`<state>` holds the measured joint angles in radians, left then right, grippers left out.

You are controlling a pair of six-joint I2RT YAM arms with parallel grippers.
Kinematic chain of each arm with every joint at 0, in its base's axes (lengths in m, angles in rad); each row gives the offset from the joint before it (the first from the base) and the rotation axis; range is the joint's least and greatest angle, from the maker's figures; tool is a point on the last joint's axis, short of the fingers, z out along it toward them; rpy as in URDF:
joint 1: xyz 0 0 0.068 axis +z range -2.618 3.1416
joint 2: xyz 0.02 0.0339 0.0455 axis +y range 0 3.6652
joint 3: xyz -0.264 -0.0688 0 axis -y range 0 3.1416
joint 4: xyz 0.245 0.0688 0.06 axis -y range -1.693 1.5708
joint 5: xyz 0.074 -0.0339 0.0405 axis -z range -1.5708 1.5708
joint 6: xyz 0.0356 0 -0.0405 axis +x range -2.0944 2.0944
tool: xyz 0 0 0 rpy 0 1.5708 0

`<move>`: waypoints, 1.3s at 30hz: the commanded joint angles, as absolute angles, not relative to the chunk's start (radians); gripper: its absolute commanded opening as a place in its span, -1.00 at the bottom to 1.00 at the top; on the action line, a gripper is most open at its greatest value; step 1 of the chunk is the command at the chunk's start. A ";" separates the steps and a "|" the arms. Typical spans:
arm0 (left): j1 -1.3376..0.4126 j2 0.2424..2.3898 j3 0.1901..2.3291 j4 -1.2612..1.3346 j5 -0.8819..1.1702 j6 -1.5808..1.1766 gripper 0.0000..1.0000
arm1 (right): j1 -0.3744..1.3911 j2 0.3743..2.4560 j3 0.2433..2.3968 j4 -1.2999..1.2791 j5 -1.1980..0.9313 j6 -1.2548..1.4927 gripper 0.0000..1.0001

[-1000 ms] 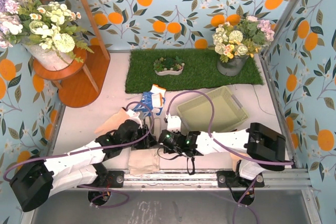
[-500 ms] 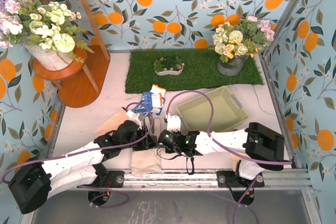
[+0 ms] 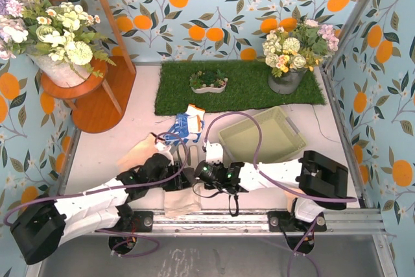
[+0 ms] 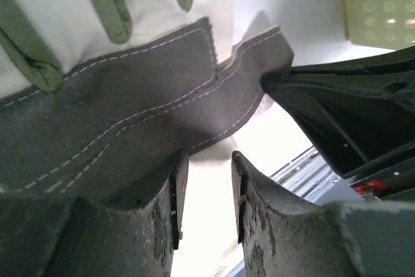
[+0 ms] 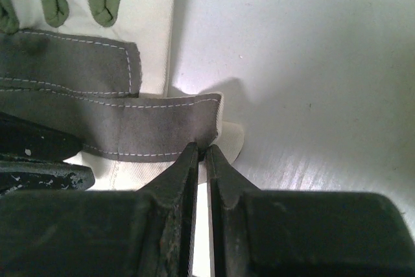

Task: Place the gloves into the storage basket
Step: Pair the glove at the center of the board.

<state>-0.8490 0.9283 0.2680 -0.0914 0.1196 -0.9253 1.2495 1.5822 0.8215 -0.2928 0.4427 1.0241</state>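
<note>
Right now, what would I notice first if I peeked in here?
At the table's near middle, the right gripper pinches the grey edge of a grey-and-cream work glove, and the left gripper sits open beside it. Behind them lies the pale green basket, looking empty.

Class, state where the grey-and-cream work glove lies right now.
In the top view, the work glove lies at the table's near edge, beneath the left gripper and right gripper, left of the green basket.

Left gripper (image 4: 207,160) sits slightly parted and right gripper (image 5: 202,150) pinched almost closed, the 2 nearly touching.
</note>
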 commanded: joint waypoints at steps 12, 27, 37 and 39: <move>-0.845 1.058 0.230 0.148 0.155 -0.940 -0.08 | 1.214 1.512 0.826 -0.344 0.463 1.020 -0.36; -0.817 1.072 0.423 -0.075 0.085 -0.801 0.62 | 1.201 1.283 0.712 -0.369 0.421 1.151 0.24; -0.640 1.043 0.473 -0.171 0.118 -0.722 0.71 | 1.285 1.313 0.683 -0.293 0.420 1.291 0.63; -0.616 1.039 0.456 -0.154 0.137 -0.717 0.71 | 1.289 1.340 0.672 -0.260 0.411 1.320 0.71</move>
<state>-0.6605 1.0618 0.4461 -0.1413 0.1093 -0.7635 1.2724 1.3033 0.6827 -0.3447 0.4057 1.2316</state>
